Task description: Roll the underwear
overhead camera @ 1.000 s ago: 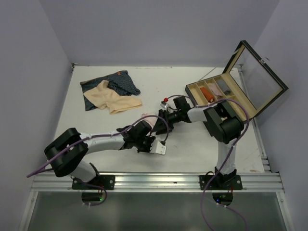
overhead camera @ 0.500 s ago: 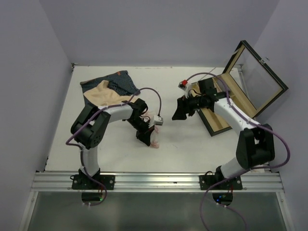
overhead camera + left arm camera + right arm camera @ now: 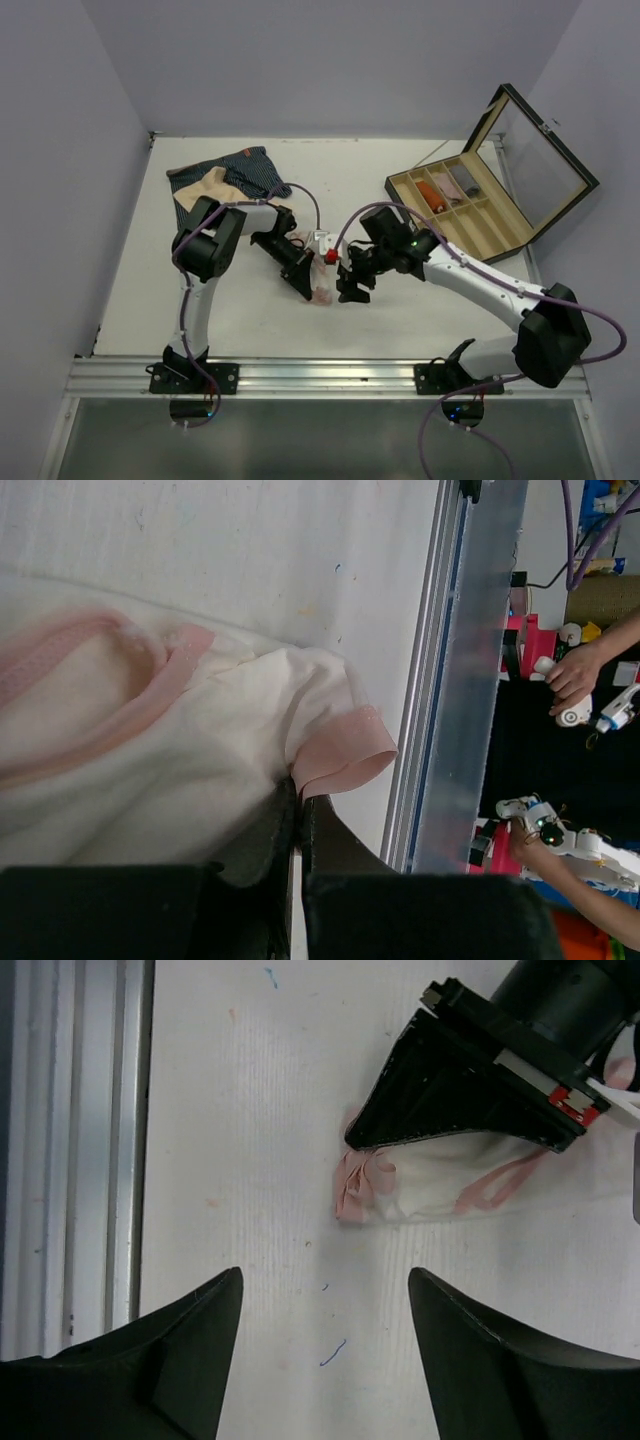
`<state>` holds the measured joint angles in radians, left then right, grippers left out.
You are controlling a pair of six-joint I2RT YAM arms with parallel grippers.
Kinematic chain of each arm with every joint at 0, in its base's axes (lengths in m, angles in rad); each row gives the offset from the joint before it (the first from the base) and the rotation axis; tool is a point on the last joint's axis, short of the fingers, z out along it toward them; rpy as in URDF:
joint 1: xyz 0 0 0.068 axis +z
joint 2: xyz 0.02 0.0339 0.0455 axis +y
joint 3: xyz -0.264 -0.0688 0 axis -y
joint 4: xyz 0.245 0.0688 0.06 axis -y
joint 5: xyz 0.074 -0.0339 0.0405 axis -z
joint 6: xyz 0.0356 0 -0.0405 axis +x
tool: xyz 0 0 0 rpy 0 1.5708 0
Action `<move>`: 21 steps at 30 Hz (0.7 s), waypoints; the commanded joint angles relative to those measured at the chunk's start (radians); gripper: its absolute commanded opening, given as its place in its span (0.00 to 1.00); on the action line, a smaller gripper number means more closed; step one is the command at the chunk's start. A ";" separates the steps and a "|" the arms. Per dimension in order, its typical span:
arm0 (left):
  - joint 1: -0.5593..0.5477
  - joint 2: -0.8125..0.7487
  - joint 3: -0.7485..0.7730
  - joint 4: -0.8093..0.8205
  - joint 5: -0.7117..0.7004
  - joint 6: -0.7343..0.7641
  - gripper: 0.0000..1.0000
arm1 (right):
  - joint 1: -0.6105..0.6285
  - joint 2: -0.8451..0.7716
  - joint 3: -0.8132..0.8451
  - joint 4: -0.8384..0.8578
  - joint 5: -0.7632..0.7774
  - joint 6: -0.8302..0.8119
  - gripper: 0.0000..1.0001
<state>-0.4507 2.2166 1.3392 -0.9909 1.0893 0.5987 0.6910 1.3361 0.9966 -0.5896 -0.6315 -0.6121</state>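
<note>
Right wrist view: white table; overhead, lilac walls. The pink-and-white underwear stretches crosswise ahead of the right gripper, spread wide and empty; the left gripper is clamped on its hem.

garments: 3 (pink-and-white one, beige one, navy striped one) | wooden box: 1 | arms: 2 (left arm, right arm) | grippers: 2 (left gripper, right gripper) | items in box compartments: count unclear
</note>
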 commanded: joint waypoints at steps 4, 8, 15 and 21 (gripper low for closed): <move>0.024 0.058 -0.011 0.061 -0.161 0.003 0.00 | 0.117 0.100 -0.084 0.284 0.147 -0.149 0.73; 0.033 0.035 -0.072 0.132 -0.161 -0.042 0.00 | 0.157 0.152 -0.137 0.442 0.173 -0.144 0.73; 0.050 0.040 -0.107 0.152 -0.138 -0.051 0.00 | 0.191 0.256 -0.138 0.579 0.176 -0.109 0.71; 0.083 0.071 -0.097 0.124 -0.124 -0.031 0.00 | 0.235 0.290 -0.131 0.580 0.135 -0.158 0.65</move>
<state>-0.3962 2.2318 1.2545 -0.9817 1.1465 0.5068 0.9051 1.6188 0.8459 -0.0723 -0.4625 -0.7330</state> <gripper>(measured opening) 0.029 0.662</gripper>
